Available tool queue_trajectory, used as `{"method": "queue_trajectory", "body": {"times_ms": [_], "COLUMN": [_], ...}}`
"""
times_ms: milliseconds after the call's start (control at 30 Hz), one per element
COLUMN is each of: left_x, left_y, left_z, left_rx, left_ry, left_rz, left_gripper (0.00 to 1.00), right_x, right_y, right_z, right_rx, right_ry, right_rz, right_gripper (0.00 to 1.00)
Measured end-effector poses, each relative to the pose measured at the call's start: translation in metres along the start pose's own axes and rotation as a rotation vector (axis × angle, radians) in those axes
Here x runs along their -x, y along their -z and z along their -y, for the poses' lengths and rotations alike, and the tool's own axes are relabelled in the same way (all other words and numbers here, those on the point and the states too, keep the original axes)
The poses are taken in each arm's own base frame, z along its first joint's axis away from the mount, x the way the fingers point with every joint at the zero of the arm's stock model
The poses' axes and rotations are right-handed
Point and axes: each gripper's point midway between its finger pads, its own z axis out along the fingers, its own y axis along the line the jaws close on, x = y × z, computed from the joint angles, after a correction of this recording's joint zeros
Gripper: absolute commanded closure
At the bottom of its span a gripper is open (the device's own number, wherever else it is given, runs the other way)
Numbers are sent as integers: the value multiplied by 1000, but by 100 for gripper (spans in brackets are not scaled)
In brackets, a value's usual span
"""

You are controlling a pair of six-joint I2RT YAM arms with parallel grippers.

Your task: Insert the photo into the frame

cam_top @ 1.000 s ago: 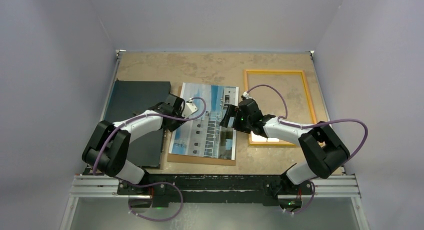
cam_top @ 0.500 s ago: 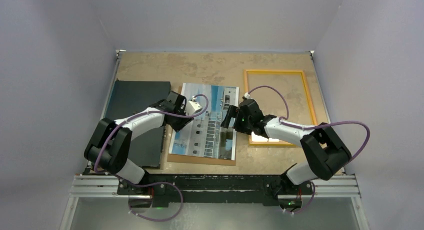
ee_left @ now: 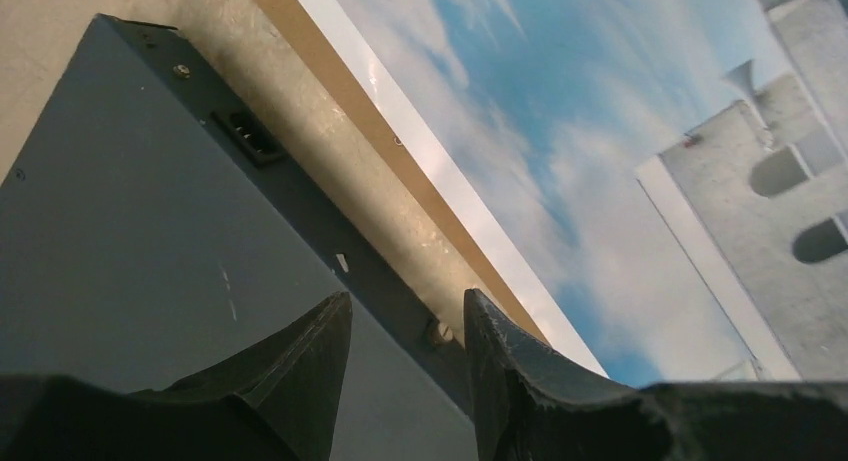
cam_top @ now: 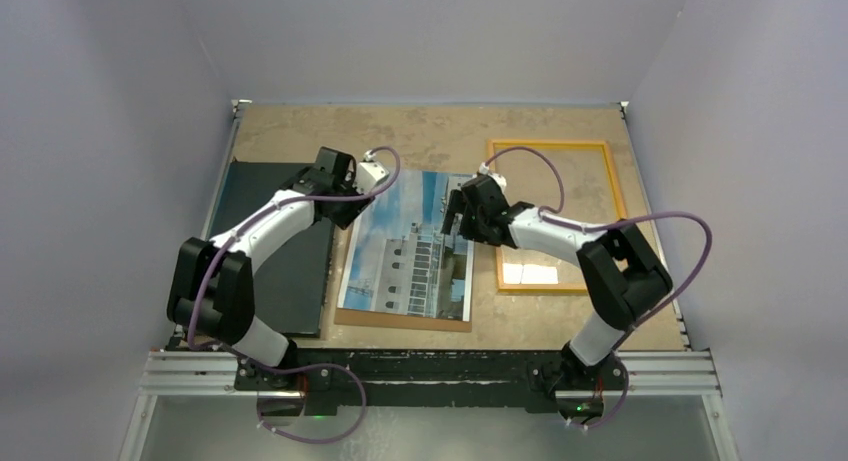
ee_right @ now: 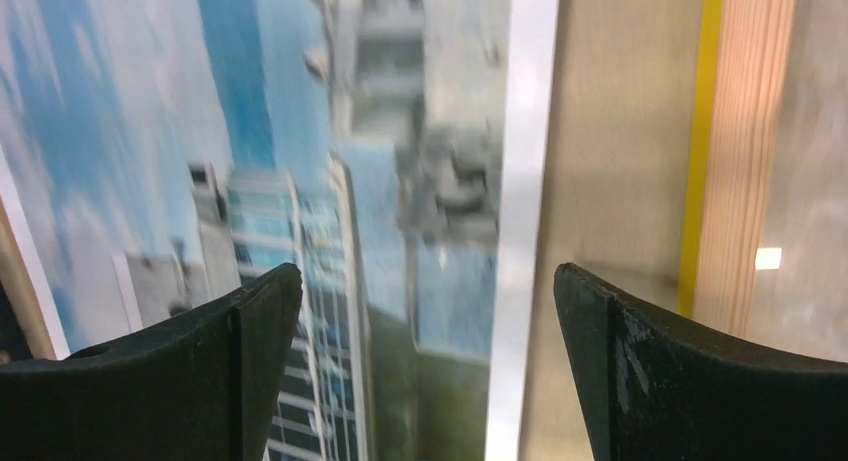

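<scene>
1. Tan, mottled table [cam_top: 420, 131] fills the space between pale lavender walls, and both of your arms reach in from its near edge.
2. Your photo [cam_top: 410, 246] lies flat on a brown backing board [cam_top: 400, 319] around the middle of the table, closer to the near edge than the far one.
3. Your frame [cam_top: 548, 142] lies flat by the right edge. It sits just beside the photo with a strip of bare table between them, and the table's colour shows through its pane.
4. A black board [cam_top: 265, 196] lies along the left edge, just beside the backing board.
5. Your left gripper [ee_left: 405, 306] hangs low over the black board's right edge, near the photo's far left corner. Its fingers are partly spread with nothing between them.
6. Your right gripper [ee_right: 428, 271] sits over the photo's right margin, near its far right corner. Its fingers are spread wide and pinch nothing, and you cannot tell whether the tips touch the print.
</scene>
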Motion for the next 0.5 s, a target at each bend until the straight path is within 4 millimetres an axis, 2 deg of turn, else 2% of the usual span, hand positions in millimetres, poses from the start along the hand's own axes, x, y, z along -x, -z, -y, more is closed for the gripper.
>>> {"method": "queue_trajectory", "body": {"times_ms": [100, 267, 367, 500], "left_x": [-5, -23, -28, -26], "left_y": [-15, -47, -58, -64], "left_z": [-5, -5, -6, -6], "left_rx": [22, 36, 43, 50], "left_ry": [-6, -8, -7, 3], "left_rz": [-34, -114, -132, -122], "left_gripper": [59, 59, 59, 60], "right_x": [34, 68, 74, 70], "right_y": [-15, -29, -37, -47], "right_z": [-11, -6, 6, 16], "right_rx": [-24, -60, -94, -125], "right_ry": [21, 14, 10, 21], "right_rz": [61, 111, 116, 101], "right_gripper": [1, 1, 1, 1]}}
